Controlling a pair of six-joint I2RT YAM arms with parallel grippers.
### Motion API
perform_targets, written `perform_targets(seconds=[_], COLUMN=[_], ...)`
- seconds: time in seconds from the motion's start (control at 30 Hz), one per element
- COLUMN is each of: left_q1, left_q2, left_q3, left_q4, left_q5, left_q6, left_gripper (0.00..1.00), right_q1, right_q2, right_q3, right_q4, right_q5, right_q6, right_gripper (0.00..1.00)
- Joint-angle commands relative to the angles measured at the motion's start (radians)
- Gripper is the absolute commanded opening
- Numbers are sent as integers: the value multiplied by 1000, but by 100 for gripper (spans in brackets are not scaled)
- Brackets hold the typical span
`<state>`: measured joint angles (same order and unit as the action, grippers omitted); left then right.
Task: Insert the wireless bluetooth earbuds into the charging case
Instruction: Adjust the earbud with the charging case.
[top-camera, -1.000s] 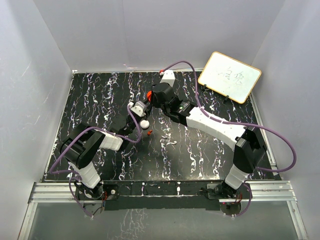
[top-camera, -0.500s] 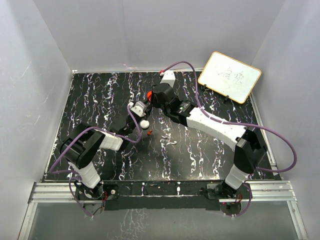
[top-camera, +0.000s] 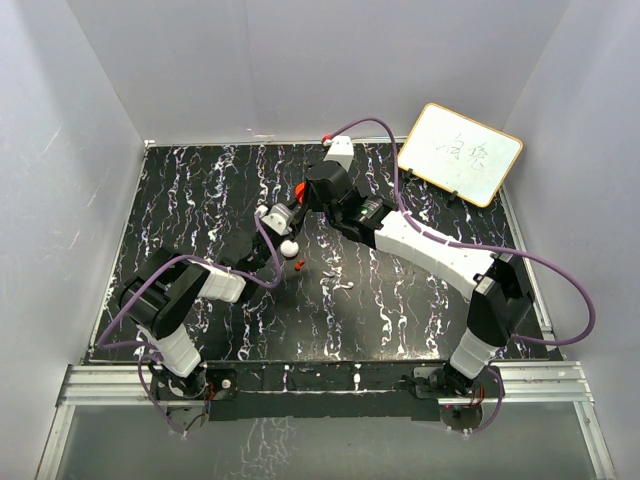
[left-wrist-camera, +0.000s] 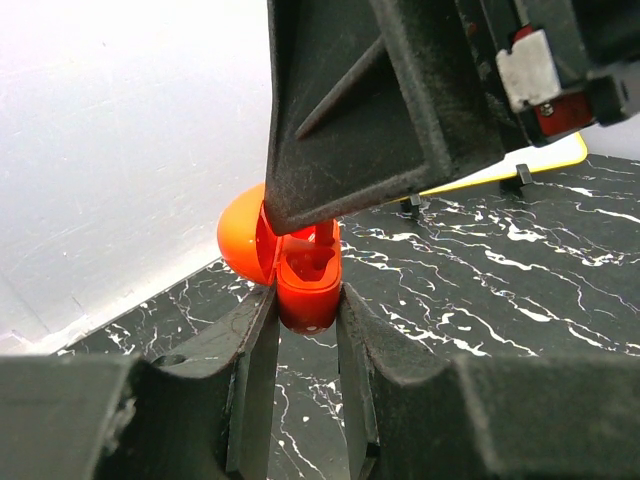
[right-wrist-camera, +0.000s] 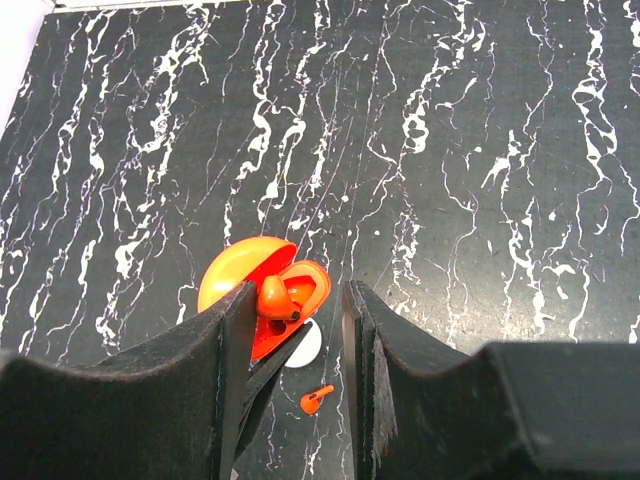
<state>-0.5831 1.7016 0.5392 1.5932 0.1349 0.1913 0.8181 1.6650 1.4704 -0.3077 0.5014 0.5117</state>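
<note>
Charging case, clamped lid-open in the left fingers, sits below the part-open, empty right fingers, one earbud at its mouth.

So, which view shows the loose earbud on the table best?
The right wrist view: the loose earbud lies unobstructed near the white disc. Top external shows it only as a tiny red speck; left wrist does not show it.

Lab test booth, white walls, marbled tabletop, aluminium rail
</note>
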Motion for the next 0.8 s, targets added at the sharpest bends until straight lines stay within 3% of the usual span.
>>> perform_targets(seconds=[0.0,0.77], left_q1=[-1,-2], left_q2=[-57,-42], left_q3=[-8,-4], left_q4=[187,192], left_q5=[0,6], left_q6=[14,3], left_gripper=[0,0], right_q1=[-18,-34], right_q2=[-7,-36], right_q3=[41,47], right_q4=[-5,30], right_q5=[34,-14], right_q6=[13,25], right_gripper=[37,40])
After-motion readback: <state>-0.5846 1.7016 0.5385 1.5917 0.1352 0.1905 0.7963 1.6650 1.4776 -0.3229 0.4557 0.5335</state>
